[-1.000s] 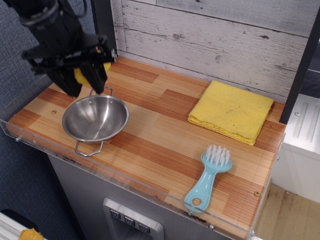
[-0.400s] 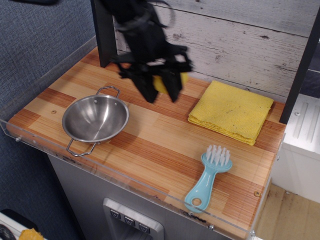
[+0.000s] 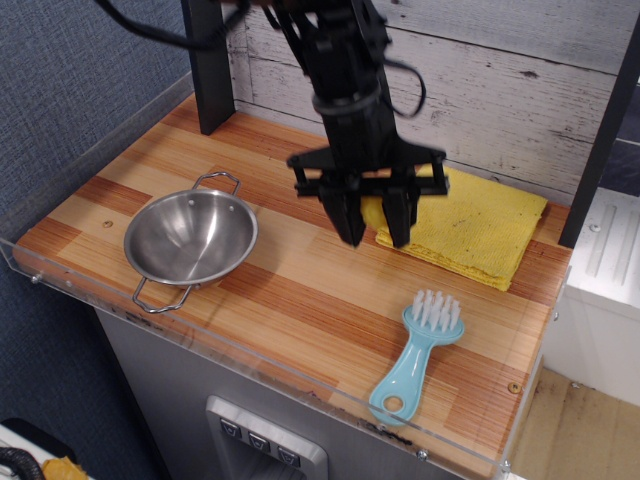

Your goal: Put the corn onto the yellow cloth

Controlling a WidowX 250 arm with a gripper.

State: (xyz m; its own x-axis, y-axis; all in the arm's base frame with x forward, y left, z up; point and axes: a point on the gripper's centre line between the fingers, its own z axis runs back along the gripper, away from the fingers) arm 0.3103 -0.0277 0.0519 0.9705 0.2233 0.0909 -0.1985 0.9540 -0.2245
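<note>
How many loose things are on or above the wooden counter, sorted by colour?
Yellow: 2, the corn in the end effector and the yellow cloth
Silver: 1, the steel bowl
Light blue: 1, the brush
Total: 4

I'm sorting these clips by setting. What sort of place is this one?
Probably a toy kitchen counter set up for robot tests: a wooden countertop with a clear guard rail, a steel bowl, a blue dish brush and a whitewashed plank wall.
</note>
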